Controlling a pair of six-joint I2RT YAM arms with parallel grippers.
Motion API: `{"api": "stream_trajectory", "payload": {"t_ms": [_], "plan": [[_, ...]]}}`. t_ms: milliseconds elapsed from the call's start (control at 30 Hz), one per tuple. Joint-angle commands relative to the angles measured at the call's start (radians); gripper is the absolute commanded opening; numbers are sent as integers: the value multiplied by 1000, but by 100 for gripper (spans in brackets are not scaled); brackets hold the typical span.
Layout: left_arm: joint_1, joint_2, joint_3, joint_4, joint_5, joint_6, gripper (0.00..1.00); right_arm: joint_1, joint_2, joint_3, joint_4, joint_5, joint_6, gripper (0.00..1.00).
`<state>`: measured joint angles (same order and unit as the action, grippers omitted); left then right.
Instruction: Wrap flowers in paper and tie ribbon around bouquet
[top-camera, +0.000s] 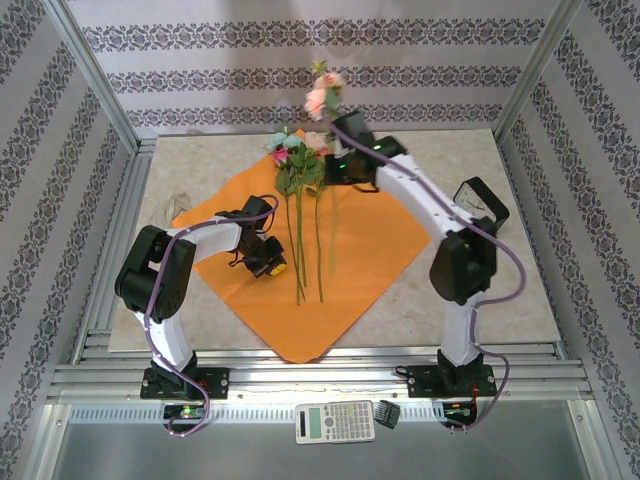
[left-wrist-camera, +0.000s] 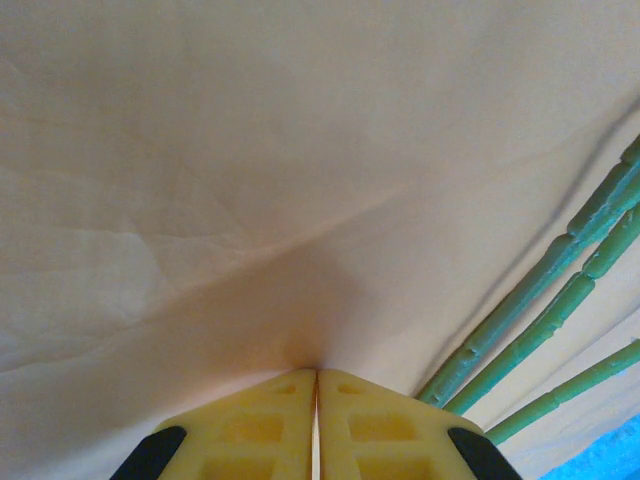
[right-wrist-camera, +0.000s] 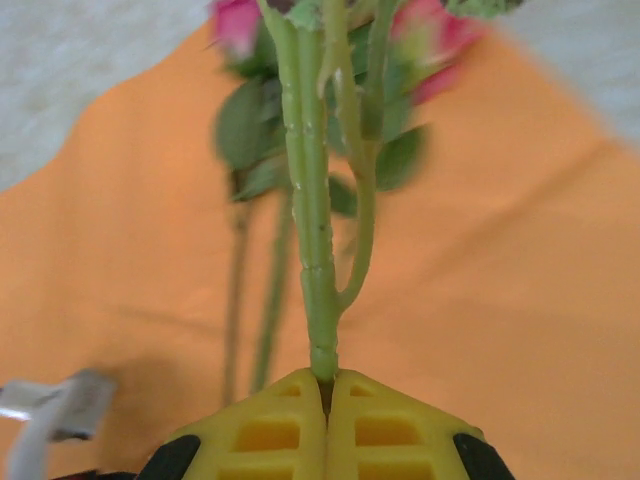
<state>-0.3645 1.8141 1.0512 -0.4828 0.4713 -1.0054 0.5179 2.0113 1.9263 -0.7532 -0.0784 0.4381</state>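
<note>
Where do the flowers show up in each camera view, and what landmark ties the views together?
Top view: the flowers lie mid-sheet, stems pointing toward the arm bases; one is lifted at the far corner.
Left wrist: three green stems cross the right edge, beside the left gripper's tips.
Right wrist: one stem rises up the centre from the shut right gripper, blooms blurred at top.
Shared landmark: the orange paper beneath them.

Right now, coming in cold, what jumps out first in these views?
The bright orange paper spread as a diamond mid-table, with flowers lying across it, grabs the eye. Over its far corner the right gripper is shut on one green stem; the left gripper is pinched on the paper left of the lying stems.
</note>
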Motion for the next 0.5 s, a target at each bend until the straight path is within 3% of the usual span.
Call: {"api": "stream_trajectory", "payload": {"t_ms": [0,167,200,333,467], "plan": [[13,10,-13,-2,-21,11,10,41,123,64,91,-106,165,0],[13,4,-5,0,-17,13,10,52,282,139,66,-147,209,0],[13,4,-3,0,-11,14,10,52,302,151,55,-155,202,4],[13,-19,12,-17,-12,14,9,47,303,190,-22,-157,138,45],[13,-58,29,-35,-13,11,10,27,156,50,7,-138,111,56]]}}
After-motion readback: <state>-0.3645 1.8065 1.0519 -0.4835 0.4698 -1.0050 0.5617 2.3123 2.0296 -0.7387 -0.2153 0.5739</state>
